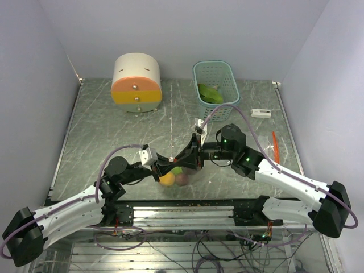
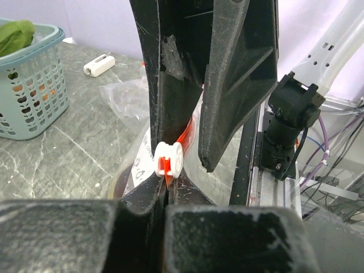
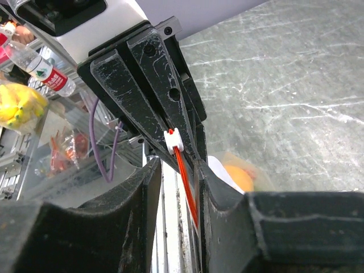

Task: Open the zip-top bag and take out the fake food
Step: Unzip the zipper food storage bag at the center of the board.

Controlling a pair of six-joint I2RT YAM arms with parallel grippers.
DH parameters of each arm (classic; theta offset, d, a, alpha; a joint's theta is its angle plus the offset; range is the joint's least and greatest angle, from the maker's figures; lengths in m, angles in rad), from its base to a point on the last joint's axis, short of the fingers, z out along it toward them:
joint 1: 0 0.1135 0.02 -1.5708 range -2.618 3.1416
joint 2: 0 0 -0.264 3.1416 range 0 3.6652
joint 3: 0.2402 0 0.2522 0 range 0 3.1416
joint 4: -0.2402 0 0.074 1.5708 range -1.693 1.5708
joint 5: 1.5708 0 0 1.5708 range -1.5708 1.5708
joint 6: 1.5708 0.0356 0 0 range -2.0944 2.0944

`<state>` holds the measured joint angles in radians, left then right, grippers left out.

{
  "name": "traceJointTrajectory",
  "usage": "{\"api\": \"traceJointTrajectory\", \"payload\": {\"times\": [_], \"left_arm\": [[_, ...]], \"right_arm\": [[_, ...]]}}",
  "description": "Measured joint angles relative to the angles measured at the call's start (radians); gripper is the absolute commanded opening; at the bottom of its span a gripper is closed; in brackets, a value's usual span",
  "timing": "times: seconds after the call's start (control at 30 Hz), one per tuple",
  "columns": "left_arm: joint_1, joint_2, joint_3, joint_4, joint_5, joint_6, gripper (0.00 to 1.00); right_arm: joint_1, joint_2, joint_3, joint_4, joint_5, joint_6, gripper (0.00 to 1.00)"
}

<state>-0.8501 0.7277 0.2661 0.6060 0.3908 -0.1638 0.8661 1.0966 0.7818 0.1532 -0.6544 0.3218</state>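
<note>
The clear zip-top bag [image 1: 190, 175] lies near the table's front edge. Inside it are fake food pieces: an orange fruit [image 1: 166, 180], a lime-green one [image 1: 177, 170] and a dark purple one [image 1: 183, 180]. My left gripper [image 2: 166, 185] is shut on the bag's red zip edge just below the white slider [image 2: 169, 159]. Facing it, my right gripper [image 3: 177, 164] stands open; the red zip strip [image 3: 185, 176] runs between its fingers, close to the right one. A green leafy piece [image 1: 209, 94] lies in the teal basket [image 1: 196, 85].
A round cream-and-orange drawer box [image 1: 136, 82] stands at the back left. A small white object [image 1: 261, 113] and a thin orange stick [image 1: 273, 145] lie on the right. The metal rail [image 1: 187, 211] runs along the table's front edge, just in front of the bag.
</note>
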Motion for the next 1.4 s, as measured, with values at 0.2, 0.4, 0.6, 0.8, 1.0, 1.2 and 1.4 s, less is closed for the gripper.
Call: {"api": "traceJointTrajectory", "payload": {"times": [0.2, 0.4, 0.6, 0.8, 1.0, 1.2, 1.4], "left_arm": [[0.006, -0.005, 0.0, 0.005, 0.015, -0.003, 0.07], [0.015, 0.001, -0.001, 0.025, 0.028, -0.016, 0.07], [0.026, 0.002, -0.002, 0.033, 0.04, -0.028, 0.07], [0.031, 0.003, -0.002, 0.034, 0.049, -0.036, 0.07], [0.032, 0.018, -0.002, 0.042, 0.064, -0.043, 0.07], [0.038, 0.019, -0.002, 0.046, 0.067, -0.047, 0.07], [0.046, 0.019, -0.002, 0.049, 0.07, -0.053, 0.07]], "right_arm": [[0.0, 0.028, 0.019, 0.016, -0.001, 0.0, 0.43], [0.0, 0.034, 0.019, 0.015, 0.008, -0.001, 0.5], [0.0, 0.034, 0.027, 0.014, 0.018, -0.005, 0.45], [0.0, 0.034, 0.05, 0.021, 0.018, -0.008, 0.33], [0.0, 0.047, 0.06, 0.024, 0.014, -0.008, 0.23], [0.0, 0.058, 0.064, 0.026, 0.01, -0.008, 0.12], [0.0, 0.058, 0.065, 0.024, 0.013, -0.012, 0.01]]}}
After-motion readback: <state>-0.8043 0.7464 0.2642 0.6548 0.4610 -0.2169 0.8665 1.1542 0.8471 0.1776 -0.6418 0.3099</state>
